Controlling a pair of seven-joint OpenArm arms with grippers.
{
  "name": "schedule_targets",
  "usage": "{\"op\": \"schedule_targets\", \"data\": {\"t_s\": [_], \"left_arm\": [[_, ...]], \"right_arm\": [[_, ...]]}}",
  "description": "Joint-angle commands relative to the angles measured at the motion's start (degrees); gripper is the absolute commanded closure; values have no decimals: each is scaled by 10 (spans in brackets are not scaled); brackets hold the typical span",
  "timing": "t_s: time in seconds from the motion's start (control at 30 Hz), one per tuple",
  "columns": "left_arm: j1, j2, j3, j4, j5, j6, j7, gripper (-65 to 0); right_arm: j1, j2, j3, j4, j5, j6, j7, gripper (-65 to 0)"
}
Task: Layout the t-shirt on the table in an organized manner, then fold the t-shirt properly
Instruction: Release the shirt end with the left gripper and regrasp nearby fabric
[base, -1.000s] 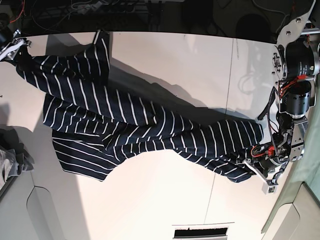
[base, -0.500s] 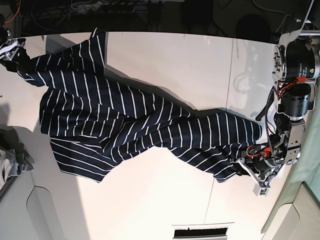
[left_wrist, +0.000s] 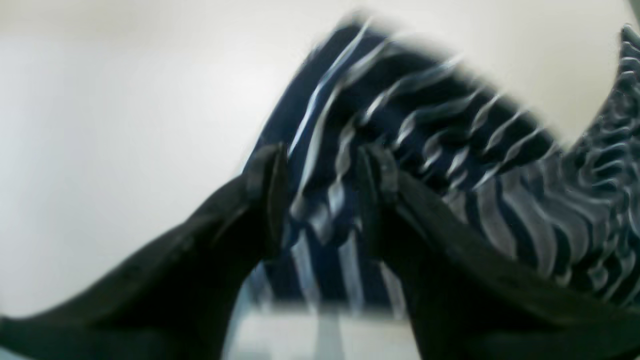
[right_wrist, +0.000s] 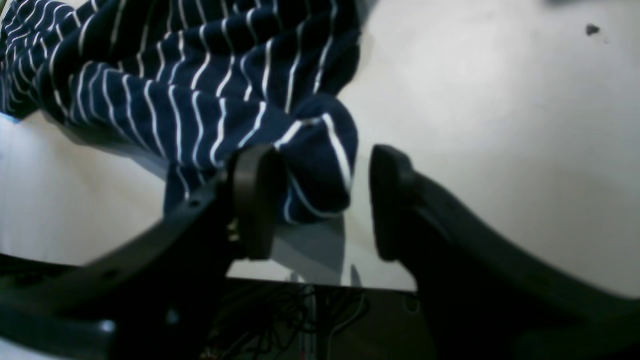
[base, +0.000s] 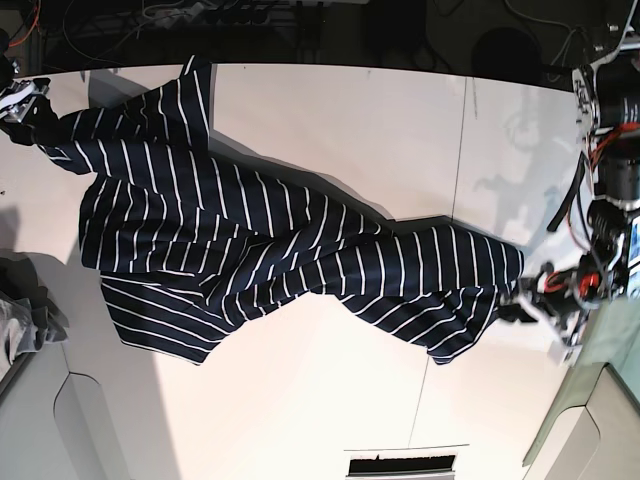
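The navy t-shirt (base: 250, 240) with thin white stripes lies stretched and rumpled across the white table (base: 330, 110), from the upper left to the lower right. My left gripper (base: 535, 308) hovers just off the shirt's right end. In the blurred left wrist view that gripper (left_wrist: 320, 195) is open, with striped t-shirt (left_wrist: 425, 130) fabric showing beyond the gap. My right gripper (base: 22, 100) sits at the shirt's upper-left corner. The right wrist view shows the gripper (right_wrist: 322, 200) open, and a loose fold of the t-shirt (right_wrist: 200, 100) rests between the fingers by the table edge.
A crumpled grey cloth (base: 20, 310) lies at the left edge. A thin dark seam (base: 460, 180) crosses the tabletop. Cables (base: 230, 15) hang beyond the far edge, and a green surface (base: 610, 370) borders the right side. A vent slot (base: 400, 465) sits at the front.
Both grippers went from shut to open and let go of the shirt. The left arm drew back to the right off the shirt's end. The shirt settled flatter.
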Motion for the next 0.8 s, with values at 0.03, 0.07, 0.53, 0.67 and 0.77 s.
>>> {"op": "schedule_targets", "data": {"t_s": [0.03, 0.07, 0.53, 0.67, 0.77], "left_arm": [[11, -12, -31, 11, -11, -7, -8, -260], [24, -12, -47, 11, -12, -11, -8, -260], [103, 16, -96, 11, -16, -54, -8, -260], [105, 39, -94, 11, -16, -79, -7, -260], [104, 48, -85, 11, -16, -79, -9, -212]], "right_arm": [[0, 9, 4, 9, 11, 0, 13, -299], [0, 10, 4, 9, 10, 0, 16, -299], [11, 10, 4, 0, -17, -2, 24, -299], [11, 9, 4, -9, -16, -2, 24, -299], [11, 9, 4, -9, -16, -2, 24, -299]]}}
